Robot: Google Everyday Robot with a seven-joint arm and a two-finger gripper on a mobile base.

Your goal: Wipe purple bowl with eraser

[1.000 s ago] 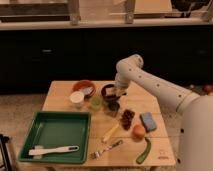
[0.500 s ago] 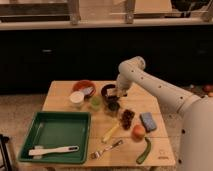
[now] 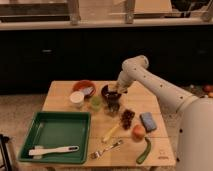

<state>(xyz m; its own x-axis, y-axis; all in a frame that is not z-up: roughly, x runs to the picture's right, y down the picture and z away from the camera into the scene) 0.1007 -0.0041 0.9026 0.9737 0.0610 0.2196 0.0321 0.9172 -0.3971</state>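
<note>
The purple bowl [image 3: 108, 93] is dark and deep and stands mid-table, just right of the orange-red bowl [image 3: 83, 88]. My gripper [image 3: 116, 90] reaches down from the white arm into the bowl's right side. A small pale cream block, the eraser [image 3: 114, 90], shows at the gripper's tip against the bowl's inside, and the gripper is shut on it. Much of the bowl's right rim is hidden behind the gripper.
A dark cup [image 3: 113, 107], a green cup [image 3: 95, 102] and a white cup [image 3: 77, 98] stand close in front of the bowl. Grapes [image 3: 128, 117], a blue-grey pad [image 3: 148, 121], an orange fruit [image 3: 138, 131], a fork [image 3: 106, 148] and a green tray [image 3: 30, 145] lie nearer the front.
The arm's upper part has shifted a little to the right. The gripper has stayed at the purple bowl with the eraser in it.
</note>
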